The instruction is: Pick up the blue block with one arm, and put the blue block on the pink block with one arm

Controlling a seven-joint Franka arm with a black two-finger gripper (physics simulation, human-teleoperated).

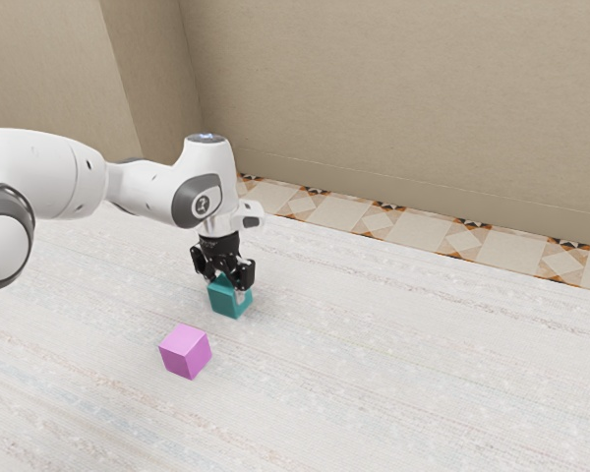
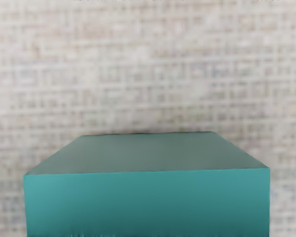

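Inspecting grasp stage | gripper (image 1: pixel 232 279) directly over the blue block (image 1: pixel 229 299) | block appears to rest on the counter (image 1: pixel 423 344), near the pink block (image 1: pixel 186 351) but apart from it | gripper spread or pinching: cannot tell | block judged rigid, light, smooth-faced | hold two opposite flat sides, centred, to prevent twisting

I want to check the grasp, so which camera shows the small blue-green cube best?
The exterior view: the blue-green cube shows there with the pale tabletop around it and the black two-finger gripper at its top. The wrist view gives its top face and one side, close under the camera.
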